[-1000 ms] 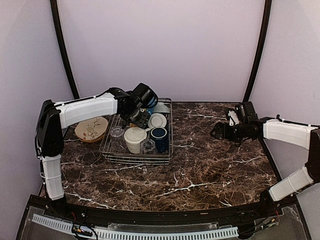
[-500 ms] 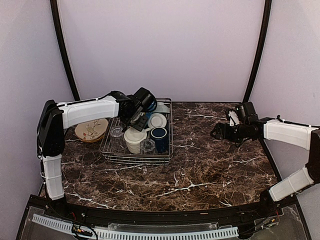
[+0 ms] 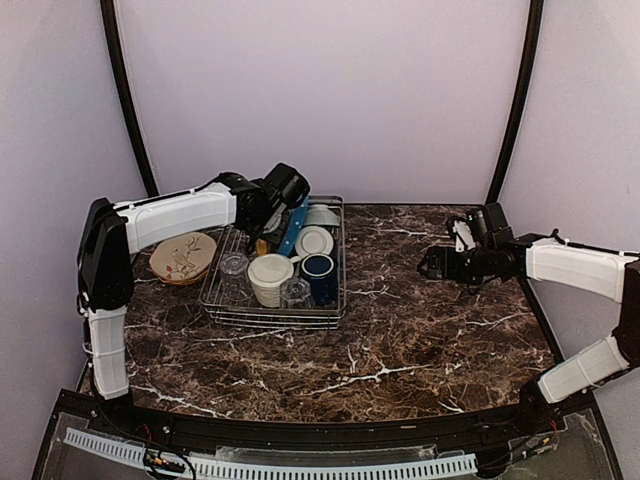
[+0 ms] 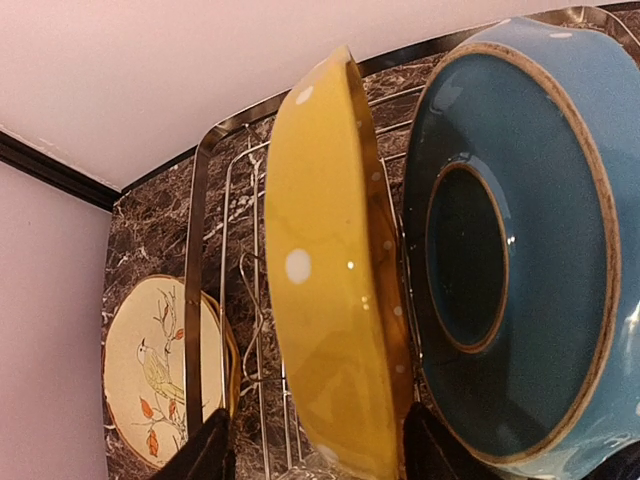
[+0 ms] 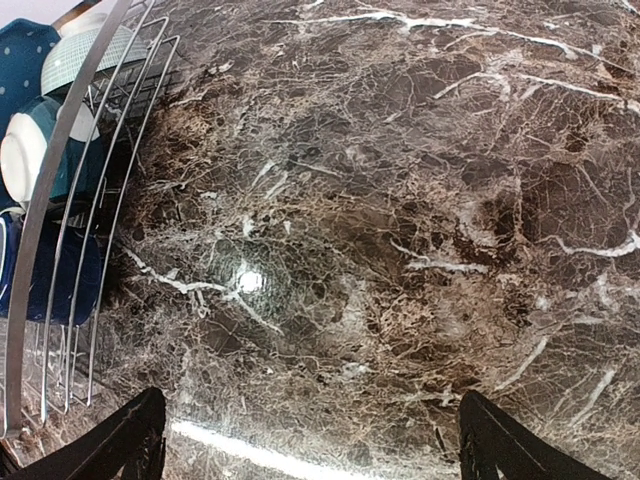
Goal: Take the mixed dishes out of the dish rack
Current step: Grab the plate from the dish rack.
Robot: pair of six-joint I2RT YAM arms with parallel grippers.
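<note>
The left gripper (image 4: 318, 452) is open astride the upright yellow plate (image 4: 330, 270) in the dish rack (image 3: 272, 318), beside a blue plate (image 4: 520, 250). The right gripper (image 5: 310, 440) hangs open above the table (image 5: 400, 200), away from the dish rack

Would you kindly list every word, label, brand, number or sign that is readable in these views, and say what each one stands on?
None: no view shows any readable text.
The floral plate bears only a drawing of a bird and leaves.
The yellow plate has only white dots.
The blue plate and the dish rack show no lettering.
</note>
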